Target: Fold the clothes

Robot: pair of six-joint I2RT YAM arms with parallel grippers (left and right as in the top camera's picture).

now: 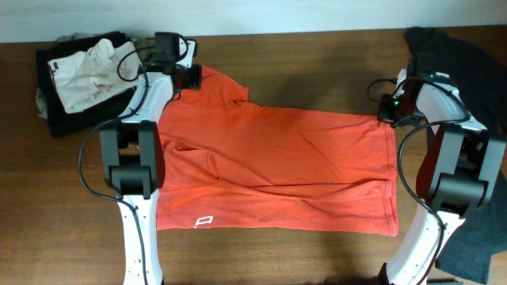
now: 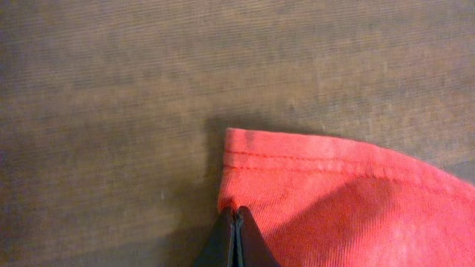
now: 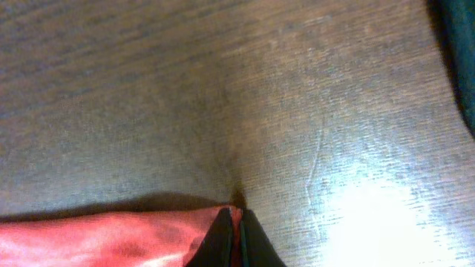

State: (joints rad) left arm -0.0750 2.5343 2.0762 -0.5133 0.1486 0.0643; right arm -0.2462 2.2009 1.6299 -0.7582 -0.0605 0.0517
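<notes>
Nearest the arm bases, the red shirt lies spread flat across the middle of the table. It's turned sideways, with the sleeves on the left and the bottom hem on the right. There's a small white print at its near left corner. A few soft creases run across the middle, otherwise it's pretty smooth.

Further back, both arms reach over to the shirt's far edge. The left gripper is at the far sleeve. In the left wrist view its fingers are pressed tight together, pinching the very corner of the stitched sleeve edge, with the cloth low on the wood. The right gripper is at the far right corner of the hem. The right wrist view shows its fingers clamped together too, with a sliver of red caught between them and the rest of the fabric trailing off to the left.

The black shirt is bunched up along the right side of the table, beside and partly under the right arm, not touching the red one as far as I can see.

Furthest back on the left, a pile of black and whitish clothes sits just beside the left gripper.
</notes>
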